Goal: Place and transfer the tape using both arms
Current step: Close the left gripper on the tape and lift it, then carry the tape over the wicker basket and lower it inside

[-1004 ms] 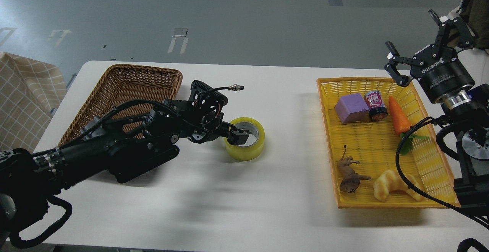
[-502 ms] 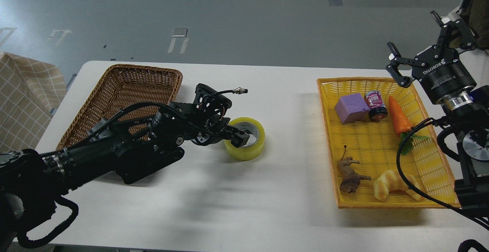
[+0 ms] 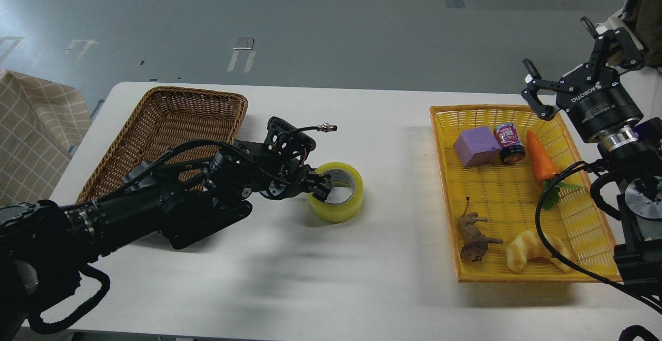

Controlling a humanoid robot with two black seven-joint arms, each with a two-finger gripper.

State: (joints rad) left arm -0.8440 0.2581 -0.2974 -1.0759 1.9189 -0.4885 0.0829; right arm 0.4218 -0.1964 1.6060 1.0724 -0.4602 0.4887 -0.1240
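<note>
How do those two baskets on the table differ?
The brown wicker basket sits at the table's left side, behind the left arm, and no contents show in it; the yellow basket sits at the right and holds toys, including a carrot and a purple block. The brown one is dark woven wicker, the yellow one a bright open mesh. Both are shallow and rectangular.

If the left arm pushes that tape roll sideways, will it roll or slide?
The tape lies flat on the white table, so it would probably slide, not roll. Its ring looks stiff. The left pincer sits at its rim, so lifting may tilt it.
</note>
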